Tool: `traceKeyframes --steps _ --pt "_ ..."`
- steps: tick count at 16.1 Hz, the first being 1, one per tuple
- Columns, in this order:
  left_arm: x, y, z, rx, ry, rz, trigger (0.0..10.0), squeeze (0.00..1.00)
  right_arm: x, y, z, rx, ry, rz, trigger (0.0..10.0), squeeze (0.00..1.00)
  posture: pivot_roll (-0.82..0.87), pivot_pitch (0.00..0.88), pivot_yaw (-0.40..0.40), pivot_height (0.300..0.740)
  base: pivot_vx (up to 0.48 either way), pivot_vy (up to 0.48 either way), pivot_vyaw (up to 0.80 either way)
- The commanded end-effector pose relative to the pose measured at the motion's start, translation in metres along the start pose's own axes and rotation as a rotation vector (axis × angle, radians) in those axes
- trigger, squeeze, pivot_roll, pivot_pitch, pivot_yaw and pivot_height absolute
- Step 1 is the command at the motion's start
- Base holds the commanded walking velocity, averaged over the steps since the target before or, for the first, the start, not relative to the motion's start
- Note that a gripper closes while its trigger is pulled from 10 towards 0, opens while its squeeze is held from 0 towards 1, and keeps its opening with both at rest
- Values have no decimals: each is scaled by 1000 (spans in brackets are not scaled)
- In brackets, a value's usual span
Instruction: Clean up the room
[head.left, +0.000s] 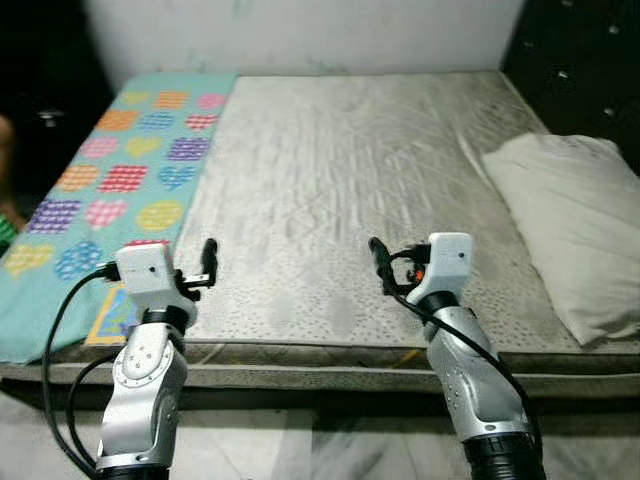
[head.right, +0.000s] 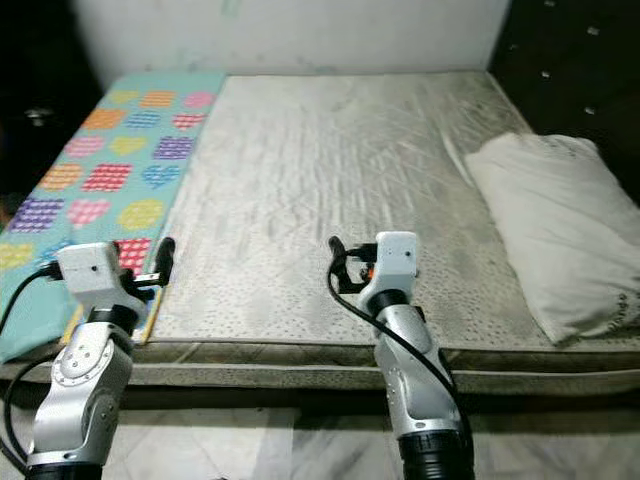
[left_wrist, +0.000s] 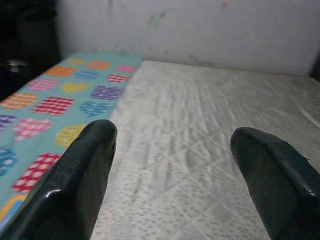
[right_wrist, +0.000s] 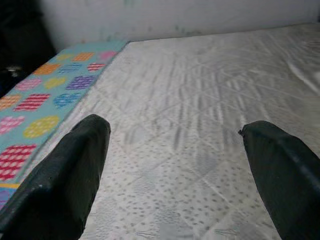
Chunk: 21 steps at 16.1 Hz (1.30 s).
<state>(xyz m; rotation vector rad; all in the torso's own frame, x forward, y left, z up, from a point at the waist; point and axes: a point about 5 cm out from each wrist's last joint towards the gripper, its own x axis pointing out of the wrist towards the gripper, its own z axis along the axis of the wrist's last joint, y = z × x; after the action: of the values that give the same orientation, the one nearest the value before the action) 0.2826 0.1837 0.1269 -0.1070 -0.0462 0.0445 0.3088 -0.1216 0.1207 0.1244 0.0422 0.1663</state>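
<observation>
- judged from the layout, the step in hand is approach: the robot stands at the foot of the bare grey quilted mattress, which fills the middle of the frame, and nothing is grasped yet.
- the likeliest things to tidy are the white rumpled pillow at the right edge of the frame, lying aslant with one corner at the mattress's near edge, and the turquoise sheet printed with coloured checked hearts running down the left side of the frame and drooping over the near left corner.
- which of the two comes first cannot be told from the frames; either way the next move calls for a reach forward and outward, since both lie off to the sides of the arms rather than ahead of them.
- the left gripper is held at the lower left of the frame, over the seam where the sheet meets the mattress; its jaws are released and parted, with nothing between them in the left wrist view.
- the right gripper is held just right of centre in the lower frame, above bare mattress and well apart from the pillow; its jaws are likewise released and spread wide, empty.
- both silver forearms rise from the bottom edge, elbows bent, wrists level, fingers pointing toward the pale wall at the top of the frame.
- a pale tiled floor shows below the bed.
</observation>
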Motion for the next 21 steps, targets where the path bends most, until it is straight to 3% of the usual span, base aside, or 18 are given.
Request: traceKeyframes --steps 1,9,13,21 --pt "0 2 4 3 -10 2 10000 0 0 1 5 1 -16 6 10000 0 -149 96 47 740 0 0 0" --pt "1 1 2 -66 26 8 10000 0 0 1 1 10 -3 -9 10000 0 -138 106 54 740 0 33 -130" --pt "1 0 2 -69 35 10 10000 0 0 1 1 10 -4 -12 10000 0 -137 108 56 740 0 440 -347" --pt "1 -5 6 -55 6 -38 10000 0 1 -1 0 -4 -2 -12 10000 0 -139 101 53 740 0 0 0"
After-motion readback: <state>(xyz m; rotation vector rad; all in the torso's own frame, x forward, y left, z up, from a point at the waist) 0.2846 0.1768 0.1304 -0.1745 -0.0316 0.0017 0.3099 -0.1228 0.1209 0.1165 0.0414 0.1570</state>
